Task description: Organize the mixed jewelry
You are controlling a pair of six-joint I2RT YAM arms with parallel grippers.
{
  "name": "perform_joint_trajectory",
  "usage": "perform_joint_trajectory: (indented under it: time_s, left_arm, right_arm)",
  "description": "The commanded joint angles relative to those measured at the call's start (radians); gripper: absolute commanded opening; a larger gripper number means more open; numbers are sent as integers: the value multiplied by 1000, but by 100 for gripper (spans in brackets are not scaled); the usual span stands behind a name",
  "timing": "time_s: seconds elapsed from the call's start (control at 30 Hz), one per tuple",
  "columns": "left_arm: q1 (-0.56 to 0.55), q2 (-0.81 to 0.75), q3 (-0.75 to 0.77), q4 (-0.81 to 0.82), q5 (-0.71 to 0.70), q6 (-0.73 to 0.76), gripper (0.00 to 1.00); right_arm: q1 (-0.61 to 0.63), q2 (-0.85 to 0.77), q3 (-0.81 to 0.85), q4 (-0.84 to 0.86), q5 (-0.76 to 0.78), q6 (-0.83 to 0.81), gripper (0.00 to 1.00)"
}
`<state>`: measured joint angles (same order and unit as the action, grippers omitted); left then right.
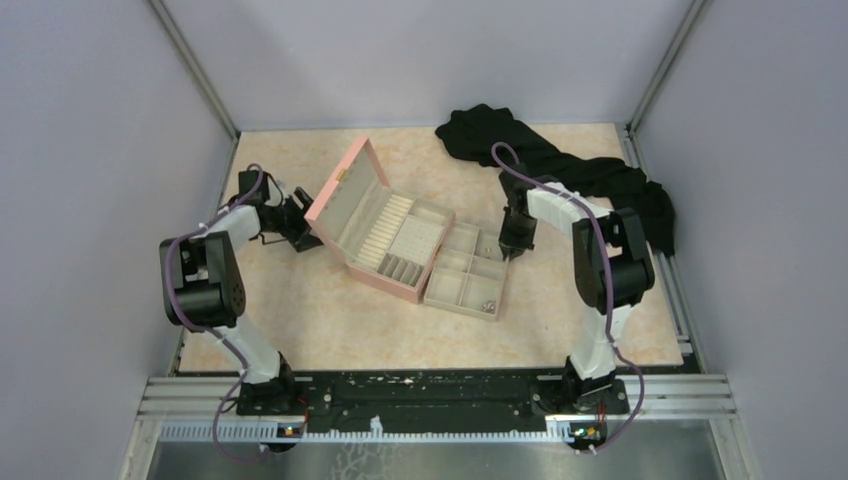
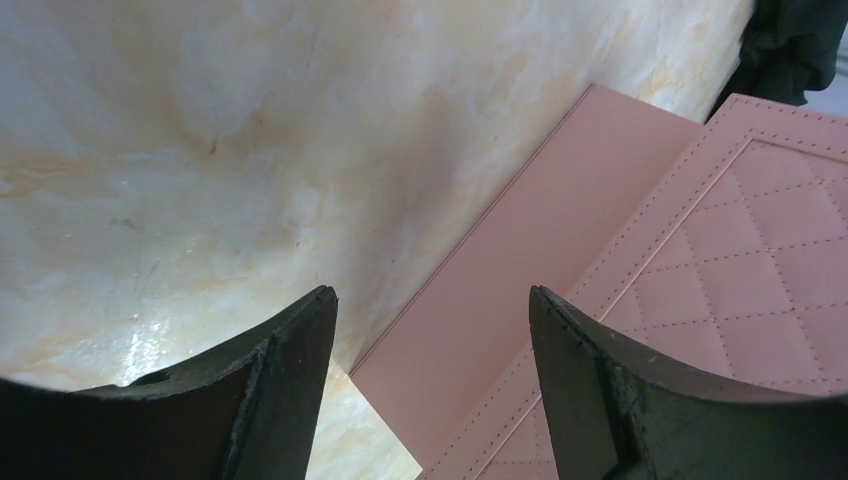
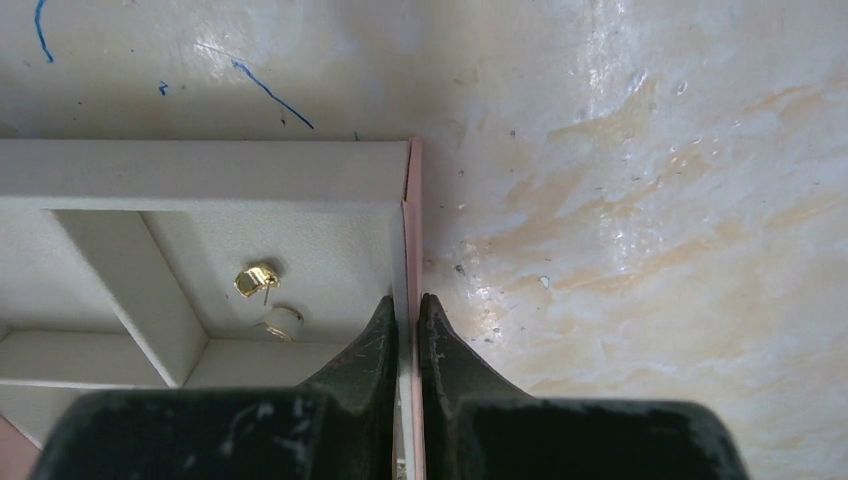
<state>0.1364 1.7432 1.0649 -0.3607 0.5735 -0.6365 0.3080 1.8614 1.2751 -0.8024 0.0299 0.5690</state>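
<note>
The mixed jewelry shows as a gold earring (image 3: 256, 280) and a pale gold-rimmed piece (image 3: 280, 322) in a corner compartment of the beige tray (image 3: 200, 160). In the top view, tiny specks (image 1: 489, 301) lie in the tray (image 1: 460, 308). My right gripper (image 3: 408, 298) is shut on the tray's outer wall, one finger inside and one outside; it is at the tray's far right corner (image 1: 514, 245). My left gripper (image 2: 430, 295) is open and empty, just behind the raised lid of the pink box (image 2: 760, 230), at the lid's left side (image 1: 305, 228).
The pink box (image 1: 345, 195) stands open mid-table with ring rolls and slots inside, the tray against its right side. A black cloth (image 1: 560, 165) lies bunched at the back right. Grey walls enclose the marbled tabletop (image 1: 330, 330).
</note>
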Motion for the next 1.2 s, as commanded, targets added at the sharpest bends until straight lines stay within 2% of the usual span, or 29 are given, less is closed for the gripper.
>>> perform_joint_trajectory:
  time_s: [0.0, 0.33, 0.73, 0.97, 1.0, 1.1, 1.17]
  left_arm:
    - [-23, 27, -8, 22, 32, 19, 76]
    - [-51, 50, 14, 15, 38, 21, 76]
    - [-102, 89, 76, 6, 66, 46, 76]
    - [-132, 115, 104, -7, 62, 53, 76]
    - [-133, 116, 105, -11, 59, 55, 76]
    - [-133, 119, 123, -37, 46, 71, 76]
    - [-132, 119, 138, -58, 30, 87, 77]
  right_arm:
    - [9, 13, 87, 3, -25, 79, 0]
    - [11, 25, 92, 31, -74, 155, 0]
    - [86, 70, 207, 19, -64, 135, 0]
    - [106, 124, 262, 71, -144, 121, 0]
    - [106, 128, 268, 75, -154, 116, 1]
    - [104, 111, 290, 73, -146, 92, 26]
    - [96, 73, 272, 92, -148, 68, 36]
